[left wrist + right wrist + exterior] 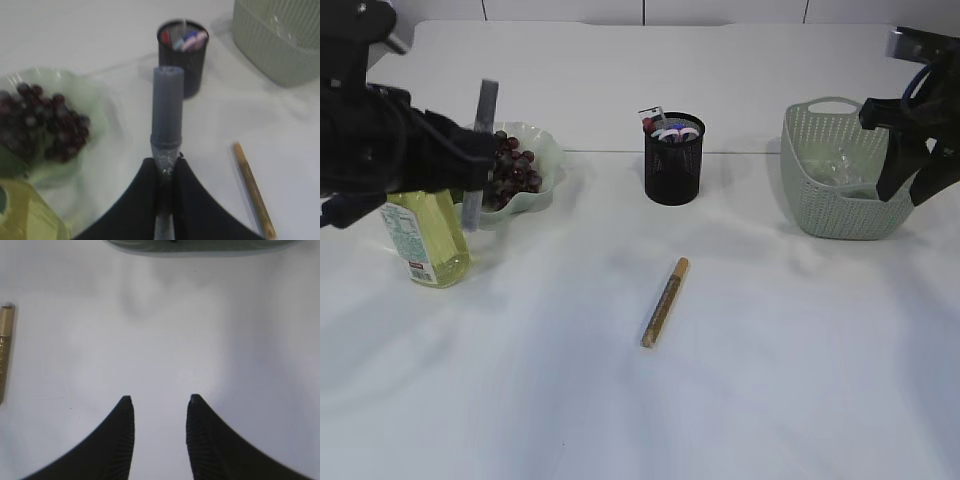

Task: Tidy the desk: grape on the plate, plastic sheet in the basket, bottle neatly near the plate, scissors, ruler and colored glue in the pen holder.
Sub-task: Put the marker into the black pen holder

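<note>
We see the left gripper (165, 172) squeezing a gray glue stick (167, 107), holding it up in the air above the white table (620, 400), close to the green plate (545, 150). The plate is full of dark grapes (515, 165). A yellow bottle (425, 235) stands right beside the plate, partly hidden by the black arm. In the middle sits the black pen holder (674, 165) with some colorful things poking out. A gold glue stick (665, 301) lies flat on the table in front of it. The right gripper (157, 412) hangs over bare table with its fingers apart, holding nothing, next to the green basket (820, 180).
</note>
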You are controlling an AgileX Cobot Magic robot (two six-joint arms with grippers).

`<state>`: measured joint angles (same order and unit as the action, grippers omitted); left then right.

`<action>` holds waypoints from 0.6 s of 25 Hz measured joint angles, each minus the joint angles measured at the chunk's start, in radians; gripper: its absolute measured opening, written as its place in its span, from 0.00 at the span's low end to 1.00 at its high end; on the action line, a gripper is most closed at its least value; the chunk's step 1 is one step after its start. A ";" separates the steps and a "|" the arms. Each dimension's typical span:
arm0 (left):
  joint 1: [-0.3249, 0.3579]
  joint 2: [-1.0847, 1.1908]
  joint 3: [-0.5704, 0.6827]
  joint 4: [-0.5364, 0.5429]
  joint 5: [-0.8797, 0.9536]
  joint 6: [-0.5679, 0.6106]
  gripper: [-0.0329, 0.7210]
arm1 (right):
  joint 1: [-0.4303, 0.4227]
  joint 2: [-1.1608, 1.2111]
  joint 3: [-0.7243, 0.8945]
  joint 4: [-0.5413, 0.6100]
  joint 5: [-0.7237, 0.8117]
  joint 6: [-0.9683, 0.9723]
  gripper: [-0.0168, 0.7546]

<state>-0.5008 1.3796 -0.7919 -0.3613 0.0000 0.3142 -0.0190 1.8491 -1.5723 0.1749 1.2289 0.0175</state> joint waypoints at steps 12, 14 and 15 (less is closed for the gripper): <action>0.000 0.247 -0.118 0.173 -0.486 -0.092 0.09 | 0.000 0.000 0.000 -0.002 0.000 0.000 0.40; 0.000 0.305 -0.188 0.229 -0.489 -0.138 0.09 | 0.000 0.000 0.000 -0.002 0.000 0.000 0.40; 0.000 0.336 -0.230 0.254 -0.489 -0.155 0.09 | 0.000 0.000 0.000 -0.002 0.000 0.000 0.40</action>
<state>-0.5008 1.7160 -1.0221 -0.1077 -0.4887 0.1588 -0.0190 1.8491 -1.5723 0.1729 1.2289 0.0175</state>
